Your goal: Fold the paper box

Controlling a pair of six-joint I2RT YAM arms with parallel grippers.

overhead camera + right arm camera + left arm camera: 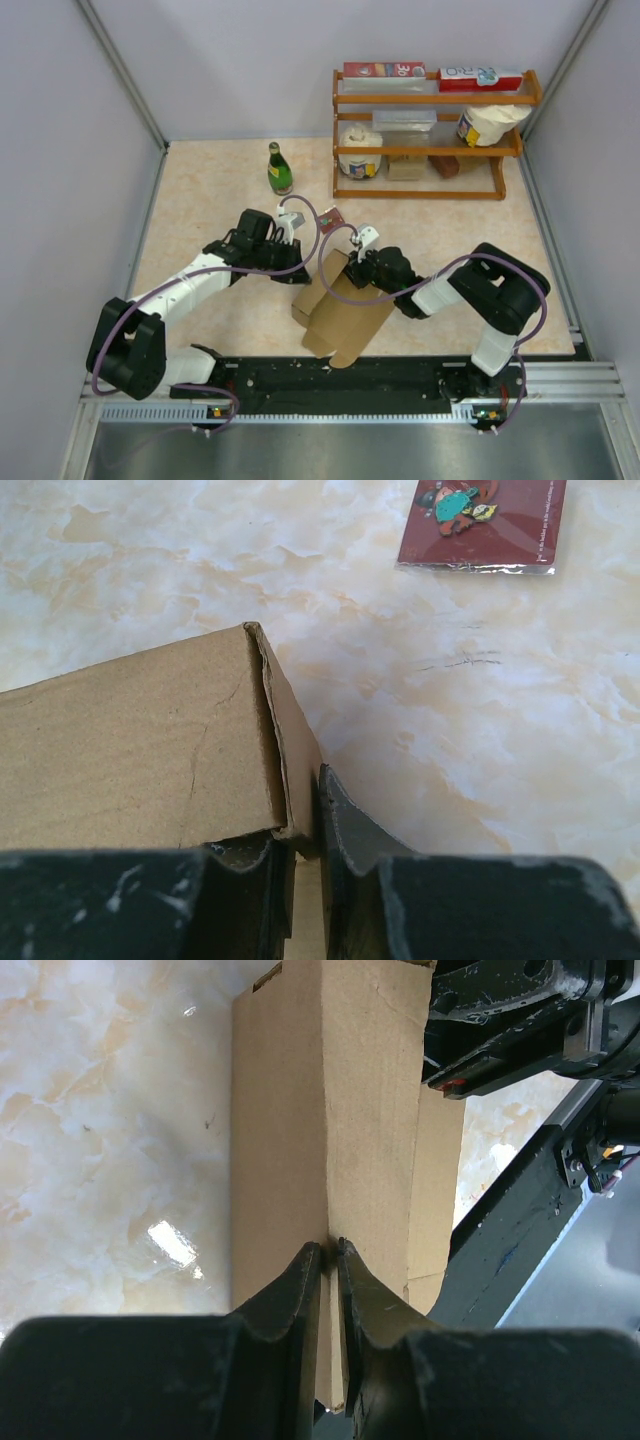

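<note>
The brown paper box (340, 315) lies mid-way across the surface (220, 190), its long axis running from both claws toward the near edge, with the left claw (328, 1252) shut just above a panel edge and the right claw (303, 815) clamping the far corner.

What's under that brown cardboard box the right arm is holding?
The marbled table shows around the paper box; anything directly beneath is hidden by cardboard. The left gripper is empty and the right gripper pinches a panel.

I see the paper box (340, 318) at the worktop's (200, 200) near middle, a card (331, 218) just behind it, a bottle (279, 168) farther back, a rack (435, 100) back right.
</note>
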